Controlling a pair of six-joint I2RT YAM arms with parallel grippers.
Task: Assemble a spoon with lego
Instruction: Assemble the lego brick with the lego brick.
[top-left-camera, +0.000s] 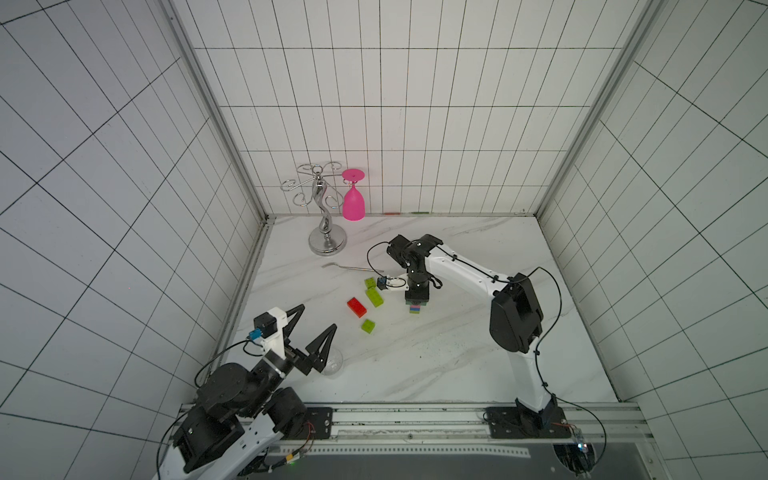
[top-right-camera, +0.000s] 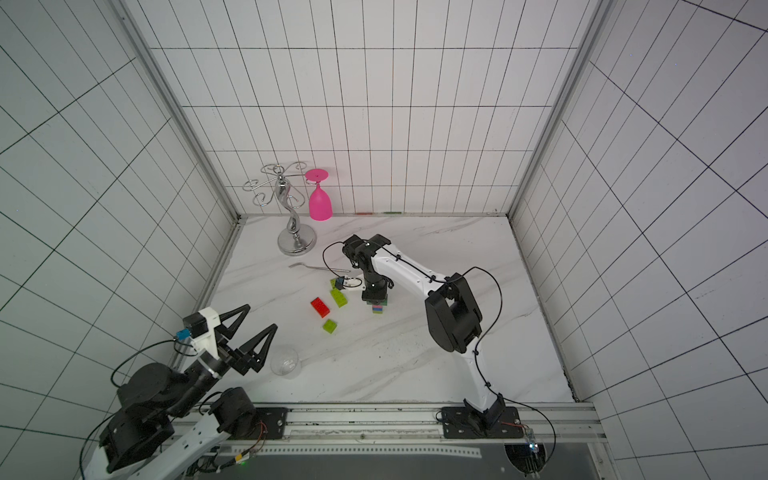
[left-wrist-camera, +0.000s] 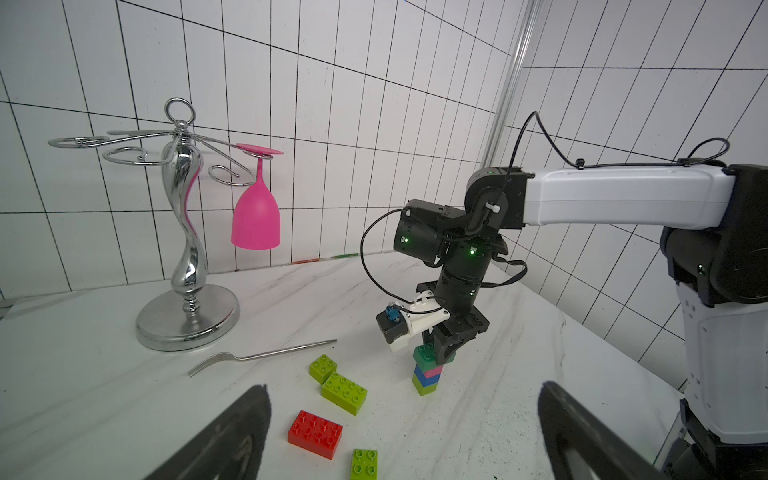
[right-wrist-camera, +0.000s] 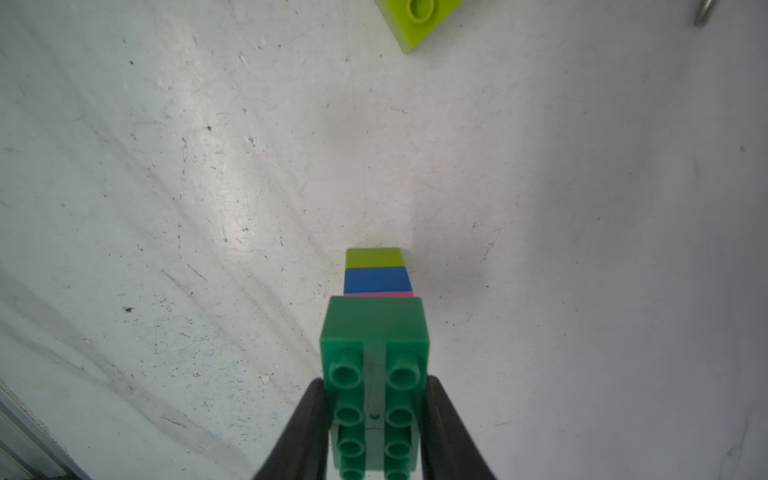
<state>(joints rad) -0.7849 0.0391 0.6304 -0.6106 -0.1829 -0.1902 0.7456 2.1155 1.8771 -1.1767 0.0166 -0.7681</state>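
- Item: spoon (left-wrist-camera: 428, 372), part-built. It stands upright as a narrow column near the centre of the worktop (top-left-camera: 457, 365).
- Stem, bottom to top: base lime brick (right-wrist-camera: 374, 257), blue brick (right-wrist-camera: 376, 280), pink brick (right-wrist-camera: 378, 294). All three are stacked flush, and the stem is judged complete.
- Head, first piece: dark-green brick (right-wrist-camera: 374, 332), a long one. Its middle sits on the pink brick and both ends overhang. Whether it is pressed fully home cannot be told.
- Right tool (right-wrist-camera: 376, 382): points straight down and pinches the dark-green brick by its long sides.
- Left tool (top-left-camera: 315, 319): spread wide and holding nothing. In both top views it is at about nine o'clock of the spoon, well apart and beyond the loose bricks.
- Loose lego, studs up on the worktop, clock read from the spoon in a top view:
  - long lime brick (top-left-camera: 374, 297), nine o'clock, the nearest
  - red brick (top-left-camera: 357, 307), nine o'clock, beyond it
  - rear small lime brick (top-left-camera: 370, 283), ten o'clock, just beside the long lime brick
  - front small lime brick (top-left-camera: 368, 326), eight o'clock
- Progress, judged: four bricks are in the build and four are loose, so about half. What is left is seating the dark-green brick if needed, then adding the red brick and the three lime bricks to the head.
- Not of the task: fork (top-left-camera: 349, 268), ten o'clock, beyond the bricks.
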